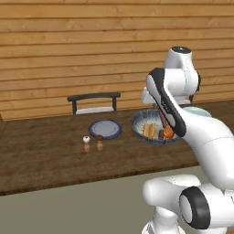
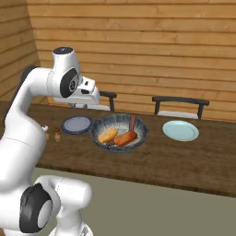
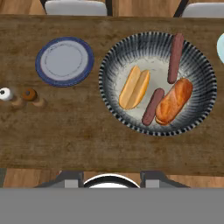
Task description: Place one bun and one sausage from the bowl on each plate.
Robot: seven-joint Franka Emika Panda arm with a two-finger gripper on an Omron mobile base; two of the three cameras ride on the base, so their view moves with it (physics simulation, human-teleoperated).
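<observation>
The bowl (image 3: 105,87) stands on the wooden table and holds all the food. In it lie a pale bun (image 3: 134,87), an orange bun (image 3: 174,101), one sausage (image 3: 152,106) between them and a second sausage (image 3: 176,57) by the far rim. Left of the bowl is the blue-rimmed plate (image 3: 64,61); it is bare. The teal plate (image 2: 180,130) lies right of the bowl, also bare. My gripper (image 3: 111,177) hangs high over the table by the bowl, looking straight down. Its fingers stand apart with nothing between them.
A white salt shaker (image 3: 5,93) and a brown pepper shaker (image 3: 29,94) stand left of the blue plate. Two dark chairs (image 2: 179,102) are tucked in at the table's far side, against a wooden plank wall.
</observation>
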